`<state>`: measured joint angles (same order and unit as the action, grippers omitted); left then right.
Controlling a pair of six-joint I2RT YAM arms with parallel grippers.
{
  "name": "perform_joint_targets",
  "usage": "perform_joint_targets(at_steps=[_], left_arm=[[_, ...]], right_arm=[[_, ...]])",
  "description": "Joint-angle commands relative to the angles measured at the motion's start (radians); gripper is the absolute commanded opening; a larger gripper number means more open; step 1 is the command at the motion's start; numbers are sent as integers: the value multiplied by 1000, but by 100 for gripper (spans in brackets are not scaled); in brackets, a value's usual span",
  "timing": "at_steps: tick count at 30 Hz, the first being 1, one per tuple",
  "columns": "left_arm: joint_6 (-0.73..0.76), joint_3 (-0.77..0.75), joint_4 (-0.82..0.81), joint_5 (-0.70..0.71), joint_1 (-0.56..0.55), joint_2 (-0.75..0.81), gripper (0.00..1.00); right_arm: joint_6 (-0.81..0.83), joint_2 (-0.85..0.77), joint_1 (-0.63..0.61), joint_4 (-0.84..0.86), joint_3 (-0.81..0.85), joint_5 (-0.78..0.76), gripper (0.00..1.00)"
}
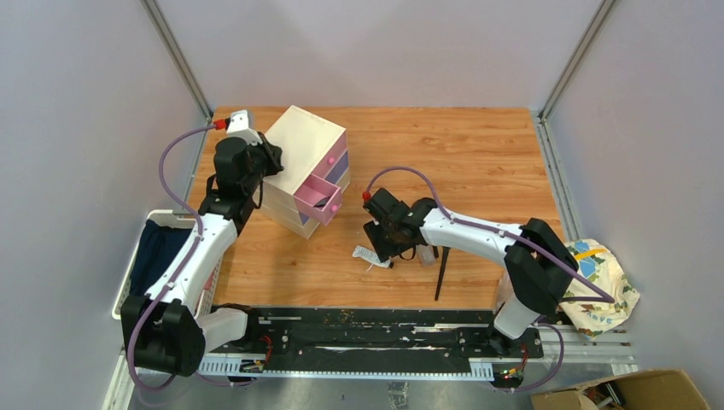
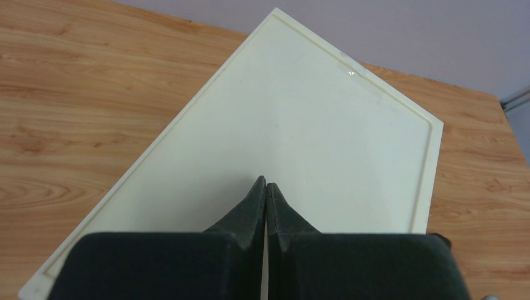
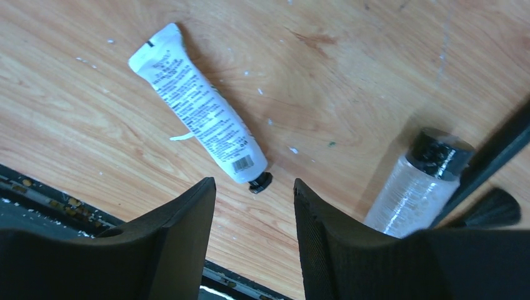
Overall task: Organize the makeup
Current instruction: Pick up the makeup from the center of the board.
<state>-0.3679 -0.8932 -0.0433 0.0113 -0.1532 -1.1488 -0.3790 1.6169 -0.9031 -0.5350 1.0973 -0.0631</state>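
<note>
step: approaching white squeeze tube (image 3: 200, 115) | right gripper (image 3: 254, 187): jaws apart, hovering over tube's cap end; left gripper (image 2: 266, 185): jaws together | next: probably lowering, closing on tube

arms: two, the left arm (image 1: 183, 265) and the right arm (image 1: 478, 232)
grippers: two, the left gripper (image 2: 266, 187) and the right gripper (image 3: 254, 183)
drawer box (image 1: 303, 149): one, cream
pulled-out drawer (image 1: 318, 198): one, pink; the number of shut drawers cannot be told
white tube (image 3: 199, 112): one
clear bottle (image 3: 415, 187): one, with a black cap
black-handled brush (image 1: 441, 273): one seen from above
basket (image 1: 126, 278): one, white
patterned bag (image 1: 602, 286): one
cardboard box (image 1: 632, 395): one
table (image 1: 478, 154): one
</note>
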Motion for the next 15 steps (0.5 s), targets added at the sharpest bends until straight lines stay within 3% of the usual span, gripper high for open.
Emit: perform_joint_targets(at_steps=[1, 15], left_arm=[[0, 24, 39, 11, -5, 12, 0], [9, 36, 39, 24, -5, 22, 0]], right_arm=[[47, 22, -14, 38, -22, 106, 53], [53, 148, -14, 109, -49, 114, 52]])
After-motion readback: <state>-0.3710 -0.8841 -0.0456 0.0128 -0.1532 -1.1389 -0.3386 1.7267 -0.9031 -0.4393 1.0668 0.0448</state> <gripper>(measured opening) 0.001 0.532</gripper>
